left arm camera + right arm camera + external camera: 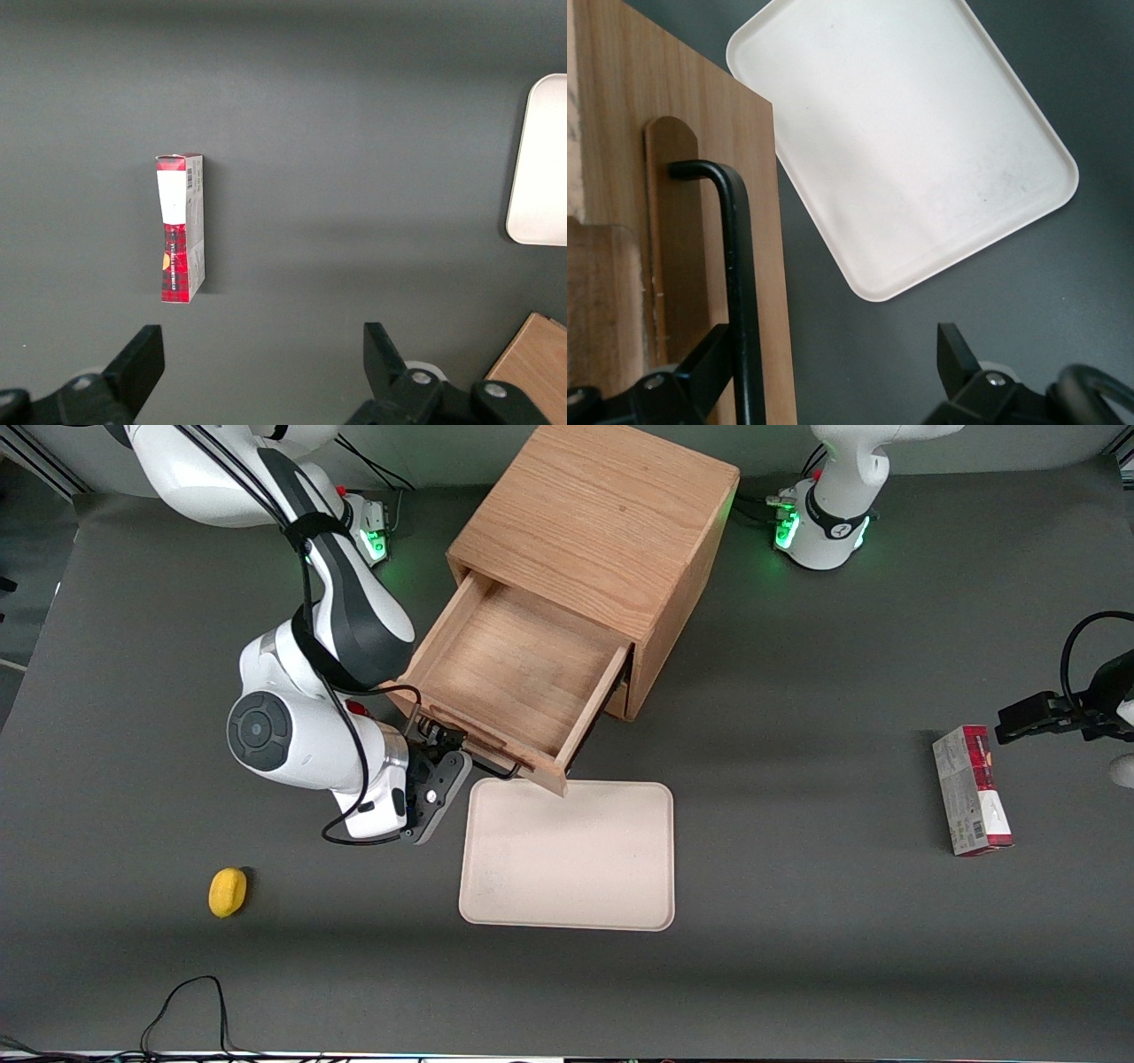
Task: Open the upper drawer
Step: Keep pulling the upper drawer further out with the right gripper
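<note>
Plainly, in the front view the upper drawer (518, 677) stood pulled well out of the light oak cabinet (611, 522), its bare wooden floor open to sight and its front corner reaching over the edge of the cream tray (571, 859) that lay on the table nearer the camera. The gripper (440, 766) hung at the drawer's front, just beside the black bar handle (483, 766), with the wrist angled down toward it; I judged that the arm was placed there because the handle is the only purchase for pulling. A yellow object (228, 891) lay on the mat toward the working arm's end, well apart from the cabinet, and a red and white box (972, 790) lay toward the parked arm's end.

From the left wrist view, the same red and white box (181, 228) lay flat on the dark mat, with an edge of the cream tray (540, 159) and a corner of the cabinet (536, 359) showing.

From the right wrist view, the drawer front (673, 221) filled one side, and the black bar handle (735, 266) ran down between the spread fingers (709, 363). They stood apart, one finger beside the bar, not clamped on it. With the drawer this far out, the opening looked essentially done, and the parted fingers suited a release.
</note>
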### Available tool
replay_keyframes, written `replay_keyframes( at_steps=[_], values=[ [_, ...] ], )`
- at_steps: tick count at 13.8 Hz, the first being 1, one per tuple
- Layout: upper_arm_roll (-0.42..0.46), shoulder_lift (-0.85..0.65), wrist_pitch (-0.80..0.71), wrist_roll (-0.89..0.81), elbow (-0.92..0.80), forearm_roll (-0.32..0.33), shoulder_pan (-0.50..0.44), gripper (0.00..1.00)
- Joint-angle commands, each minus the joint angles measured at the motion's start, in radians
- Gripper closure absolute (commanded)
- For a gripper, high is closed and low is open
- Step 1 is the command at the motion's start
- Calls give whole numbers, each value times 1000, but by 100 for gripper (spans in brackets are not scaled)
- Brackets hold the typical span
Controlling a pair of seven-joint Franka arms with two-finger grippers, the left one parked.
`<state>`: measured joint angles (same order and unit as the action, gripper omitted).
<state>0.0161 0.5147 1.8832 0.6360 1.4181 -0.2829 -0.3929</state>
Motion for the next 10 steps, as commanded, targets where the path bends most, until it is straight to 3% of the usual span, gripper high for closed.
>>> replay_keyframes(
  at_steps=[1, 10],
  values=[
    [1, 38, -13, 18, -48, 19, 6, 0],
    [1, 48, -15, 21, -77, 44, 31, 0]
  ],
)
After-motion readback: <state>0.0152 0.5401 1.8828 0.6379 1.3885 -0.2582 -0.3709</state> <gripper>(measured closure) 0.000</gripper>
